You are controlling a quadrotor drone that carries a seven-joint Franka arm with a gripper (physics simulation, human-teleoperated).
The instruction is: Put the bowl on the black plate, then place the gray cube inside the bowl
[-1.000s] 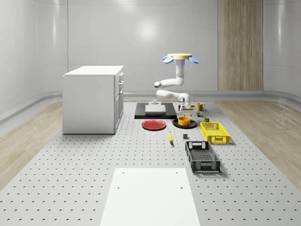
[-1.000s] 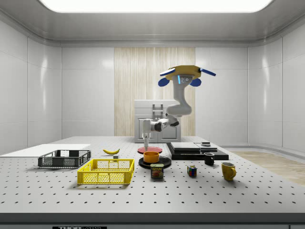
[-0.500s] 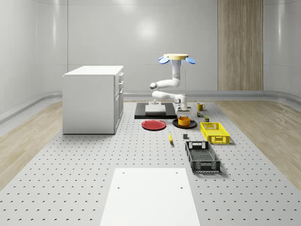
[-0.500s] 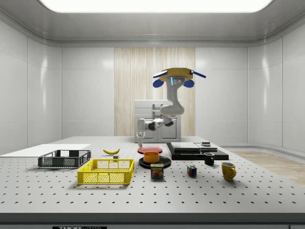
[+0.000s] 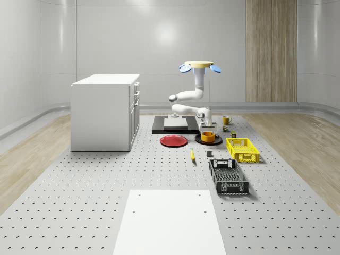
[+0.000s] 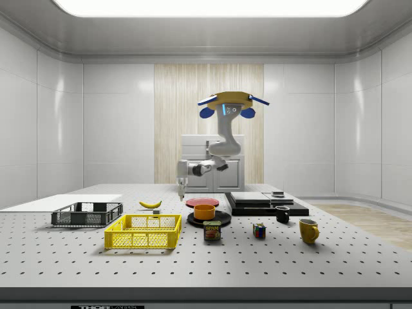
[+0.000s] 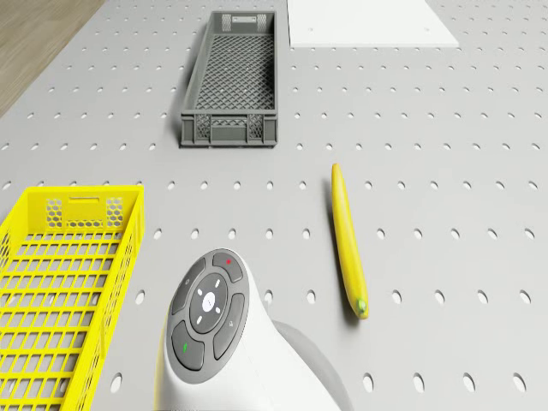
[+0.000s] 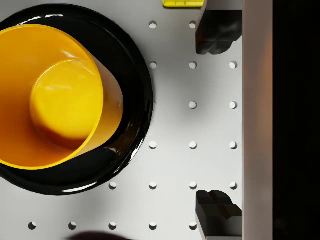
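Observation:
The orange bowl [image 8: 60, 97] stands on the black plate [image 8: 135, 65], also seen in the whole-scene view as bowl [image 5: 208, 136] on plate [image 5: 200, 139]. The small gray cube [image 5: 209, 154] lies on the table nearer the camera, between the banana and the yellow basket. The drone [image 5: 200, 65] hovers behind the plate, with its arm bent down. My gripper [image 8: 215, 120] is open above bare table just beside the plate, holding nothing; two dark fingertips show. In the side view the gripper [image 6: 182, 191] hangs left of the bowl [image 6: 204, 211].
A banana [image 7: 348, 240], a gray crate [image 7: 229, 77] and a yellow basket [image 7: 60, 282] lie on the table. A red plate [image 5: 173, 141], a black platform [image 5: 175, 127], a white cabinet [image 5: 106, 111] and a yellow mug [image 5: 227, 120] stand around the plate.
The drone and arm have shifted to the side view's left. The gripper moved from over the bowl to beside the plate. The bowl stayed on the plate.

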